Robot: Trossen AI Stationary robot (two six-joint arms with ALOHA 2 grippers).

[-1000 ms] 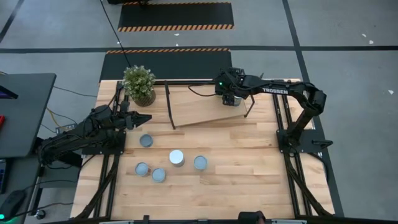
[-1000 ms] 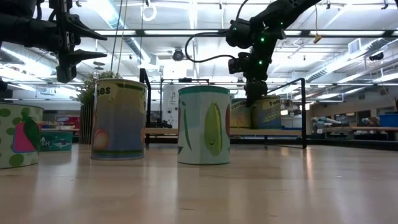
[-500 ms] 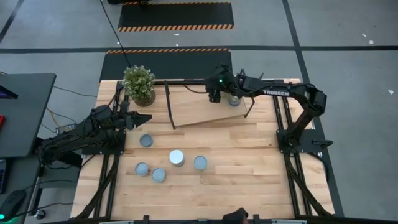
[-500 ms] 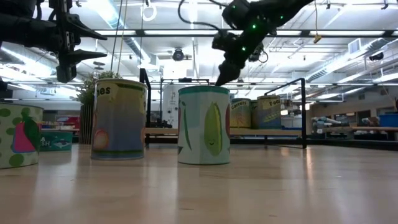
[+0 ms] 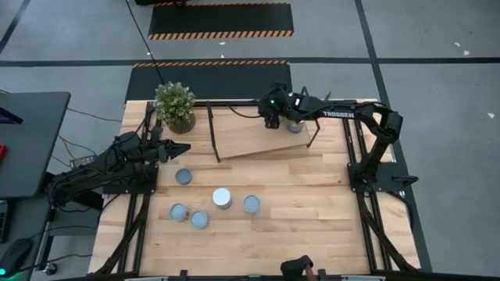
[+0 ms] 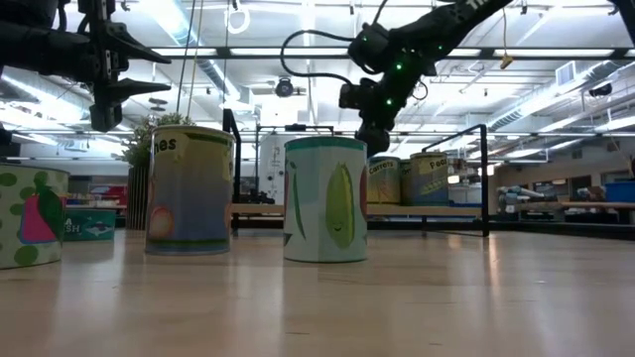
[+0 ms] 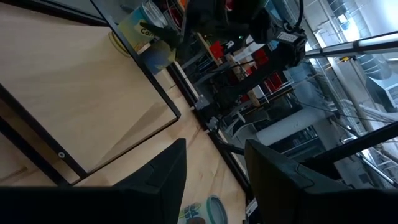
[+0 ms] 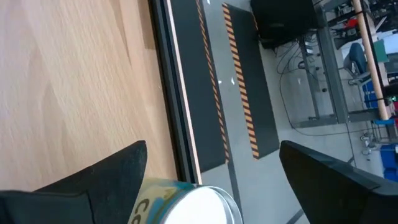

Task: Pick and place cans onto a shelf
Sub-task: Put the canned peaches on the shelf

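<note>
While the right gripper (image 5: 271, 119) hangs over the far end of the shelf (image 5: 258, 137), its fingers spread wide and holding nothing, a can (image 5: 294, 125) on the shelf sits just beside it, partly covered by the arm in the high view. Right wrist view shows one silvery can top (image 8: 199, 205) between the open fingers, cut off by the frame edge, label only partly readable. How many cans stand on the shelf is hard to tell from above; low view shows two labelled cans (image 6: 409, 179) back there, just right of the nearer corn-label can (image 6: 324, 198). Left gripper (image 5: 178, 148) waits over the table's left side near the potted plant (image 5: 174, 106), fingers partly apart, nothing between them. Five cans remain on the tabletop (image 5: 312, 211): one bluish top (image 5: 183, 177) near the left gripper, a bright white top (image 5: 222, 197), and three more bluish tops (image 5: 251, 204) (image 5: 179, 211) (image 5: 199, 220). Low view cuts one can (image 6: 30, 215) at the frame's left edge. Left wrist view catches a can (image 7: 149, 37) on the shelf, blurred.
</note>
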